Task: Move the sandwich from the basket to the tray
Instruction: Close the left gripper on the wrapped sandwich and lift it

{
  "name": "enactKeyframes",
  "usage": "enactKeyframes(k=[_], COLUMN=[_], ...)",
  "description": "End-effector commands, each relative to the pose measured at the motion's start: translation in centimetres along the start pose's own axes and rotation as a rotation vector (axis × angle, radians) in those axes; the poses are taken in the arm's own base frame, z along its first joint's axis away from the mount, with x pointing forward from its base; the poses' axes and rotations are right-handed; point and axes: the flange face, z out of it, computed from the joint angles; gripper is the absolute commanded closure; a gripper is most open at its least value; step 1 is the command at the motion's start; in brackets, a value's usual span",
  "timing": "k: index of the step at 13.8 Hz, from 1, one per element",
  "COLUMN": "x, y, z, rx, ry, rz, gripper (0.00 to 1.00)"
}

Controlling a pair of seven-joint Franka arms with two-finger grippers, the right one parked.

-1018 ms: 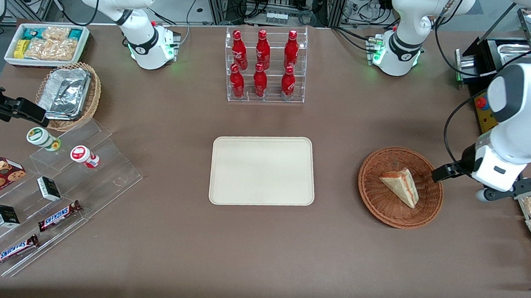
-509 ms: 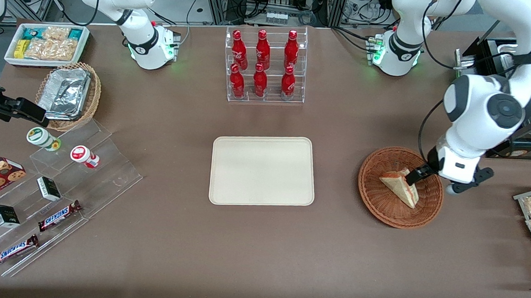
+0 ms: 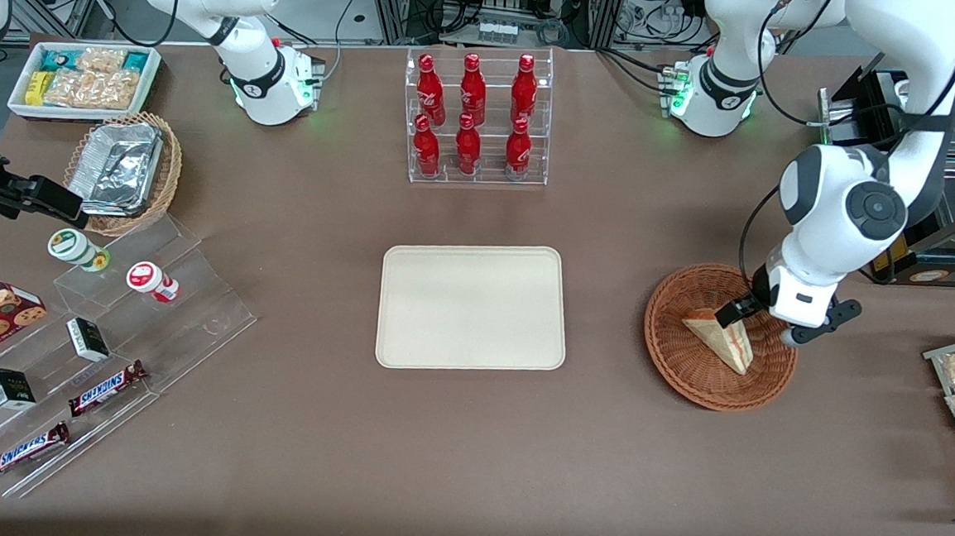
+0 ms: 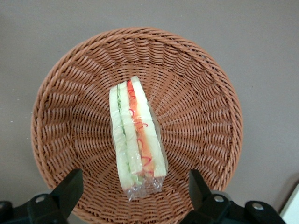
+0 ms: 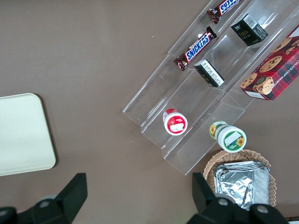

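Gripper (image 3: 732,315) poised over sandwich (image 4: 136,140) in basket (image 4: 201,84), jaws apart, clear of it; tray (image 3: 473,307) bare.

sandwich (image 4: 137,140): wrapped white wedge, red and green filling showing, lying in the basket | basket (image 3: 679,359): round brown wicker, sitting toward the working arm's end | tray (image 3: 472,307): cream, flat, lying bare mid-counter, apart from basket

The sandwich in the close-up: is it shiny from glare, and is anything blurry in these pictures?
Left wrist view: the sandwich has faint shiny highlights on its clear wrap and stays sharp, like the basket; the open gripper shows dark with softer edges. Front view: even lighting, soft shadows beside the tray.
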Motion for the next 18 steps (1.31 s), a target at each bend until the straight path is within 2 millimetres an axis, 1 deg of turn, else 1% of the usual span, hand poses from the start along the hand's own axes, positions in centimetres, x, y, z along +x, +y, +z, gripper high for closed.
enactKeyframes(k=[1, 4, 8, 10, 13, 15, 16, 17, 18], x=[0.1, 0.0, -0.2, -0.2, -0.3, -0.3, -0.3, -0.4, -0.4], y=[0.2, 0.2, 0.2, 0.2, 0.2, 0.2, 0.2, 0.3, 0.3], z=[1.4, 2.5, 4.5, 4.8, 6.0, 6.3, 6.4, 6.3, 6.3], rx=[-0.011, -0.003, 0.002, 0.005, 0.007, 0.008, 0.008, 0.009, 0.009], ry=[0.005, -0.009, -0.020, -0.026, -0.031, -0.033, -0.034, -0.036, -0.036], rz=[-0.020, -0.022, -0.024, -0.026, -0.025, -0.025, -0.025, -0.022, -0.024], gripper=[0.00, 0.00, 0.00, 0.00, 0.00, 0.01, 0.06, 0.14, 0.26])
